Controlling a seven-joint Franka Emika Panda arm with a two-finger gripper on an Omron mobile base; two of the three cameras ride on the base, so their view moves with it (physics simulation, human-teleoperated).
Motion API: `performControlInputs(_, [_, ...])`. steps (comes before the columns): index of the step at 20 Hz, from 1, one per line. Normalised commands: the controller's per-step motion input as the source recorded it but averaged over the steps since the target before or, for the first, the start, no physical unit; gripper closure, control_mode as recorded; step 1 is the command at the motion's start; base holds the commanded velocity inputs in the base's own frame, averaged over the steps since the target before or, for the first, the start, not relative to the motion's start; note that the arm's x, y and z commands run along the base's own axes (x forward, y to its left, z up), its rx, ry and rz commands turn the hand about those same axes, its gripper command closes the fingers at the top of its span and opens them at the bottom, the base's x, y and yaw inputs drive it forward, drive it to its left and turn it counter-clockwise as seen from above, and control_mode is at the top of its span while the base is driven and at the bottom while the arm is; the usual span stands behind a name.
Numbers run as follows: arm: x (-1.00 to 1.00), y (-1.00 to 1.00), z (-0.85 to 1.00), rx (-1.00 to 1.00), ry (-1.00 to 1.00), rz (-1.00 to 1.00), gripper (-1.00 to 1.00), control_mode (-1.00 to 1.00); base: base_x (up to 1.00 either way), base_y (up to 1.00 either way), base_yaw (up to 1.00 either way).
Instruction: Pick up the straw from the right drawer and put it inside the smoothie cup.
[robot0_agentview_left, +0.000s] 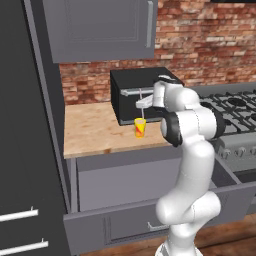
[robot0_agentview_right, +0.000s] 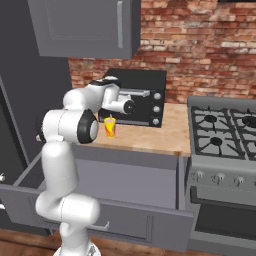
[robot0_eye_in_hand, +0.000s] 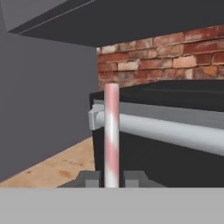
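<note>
While our arm reaches forward over the wooden counter (robot0_agentview_left: 95, 127), our gripper (robot0_eye_in_hand: 111, 179) is pinched shut on the straw (robot0_eye_in_hand: 111, 131), which stands upright between the two fingers (robot0_eye_in_hand: 89, 179) in the hand view, pale with pink striping. Behind the straw in that view we see the black toaster oven (robot0_eye_in_hand: 175, 131) with its grey bar handle (robot0_eye_in_hand: 166, 131) running across, and the brick wall (robot0_eye_in_hand: 162, 52) above it.

From the left base view our gripper (robot0_agentview_left: 141, 103) sits directly above the smoothie cup (robot0_agentview_left: 140, 127), a small yellow tumbler with a red-orange marking, standing upright on the counter just in front of the toaster oven (robot0_agentview_left: 135, 95). A thin pale line, the straw (robot0_agentview_left: 141, 111), runs down from our fingers toward the cup's mouth; we cannot tell whether its lower end is already inside the rim. In the right base view the cup (robot0_agentview_right: 110, 128) stands near the counter's front edge, below our hand (robot0_agentview_right: 117, 102), with the straw's tip (robot0_agentview_right: 110, 116) just above it.

Below the counter the right drawer (robot0_agentview_left: 150, 212) is pulled out, its plain grey front panel (robot0_agentview_right: 125, 220) facing us. The stove (robot0_agentview_right: 225, 130) lies to the right of the counter
</note>
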Motion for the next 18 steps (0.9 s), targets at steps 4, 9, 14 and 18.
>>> performControlInputs(4, [0.11, 0.0, -0.14, 0.05, -0.05, 0.0, 1.0, -1.0, 0.0, 0.0, 0.0])
performControlInputs(9, [0.13, 0.0, -0.07, 0.05, -0.03, 0.0, 1.0, -1.0, 0.0, 0.0, 0.0])
performControlInputs(14, [0.16, 0.0, 0.0, 0.04, -0.02, 0.0, 1.0, -1.0, 0.0, 0.0, 0.0])
performControlInputs(18, [0.16, 0.0, 0.0, 0.0, -0.05, 0.0, 1.0, -1.0, 0.0, 0.0, 0.0])
